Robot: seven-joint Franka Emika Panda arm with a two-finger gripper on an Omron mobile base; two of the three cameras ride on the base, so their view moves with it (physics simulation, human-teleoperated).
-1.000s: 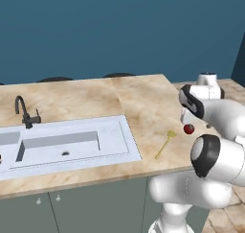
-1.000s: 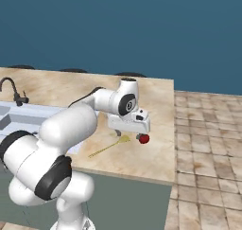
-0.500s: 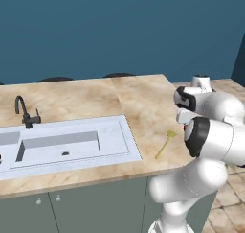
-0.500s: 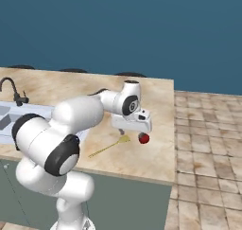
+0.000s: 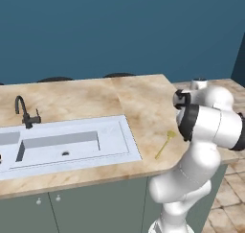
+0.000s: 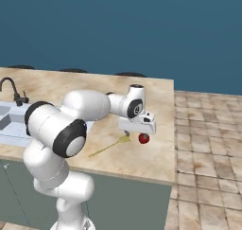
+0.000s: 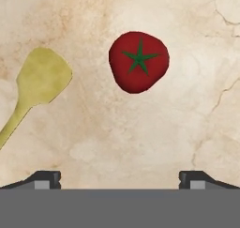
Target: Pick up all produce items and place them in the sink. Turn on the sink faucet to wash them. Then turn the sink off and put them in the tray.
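The glossy red tomato (image 7: 139, 61) with its green star stem lies on the beige marble counter, ahead of my gripper (image 7: 120, 181) and slightly right of centre. The gripper is open, its fingertips (image 7: 45, 179) wide apart with nothing between them. From the right base, the gripper (image 6: 137, 132) hangs just above the counter's right end, with the tomato (image 6: 143, 138) at its right edge. The pale sink (image 5: 119, 131) and black faucet (image 5: 24, 113) lie far left. The tan-brown item and the tray are out of view.
A thin yellow spatula (image 7: 40, 81) lies left of the tomato, its handle running toward the sink (image 6: 111, 146) (image 5: 164, 143). The counter's right edge (image 6: 170, 129) drops to a tiled floor close beside the tomato. My elbow (image 5: 210, 124) bulks over the counter's right end.
The arm's elbow and forearm have swung up and around, and now cover the tomato in the left base view. The hand has moved a little to the right, beside the tomato, which has not moved.
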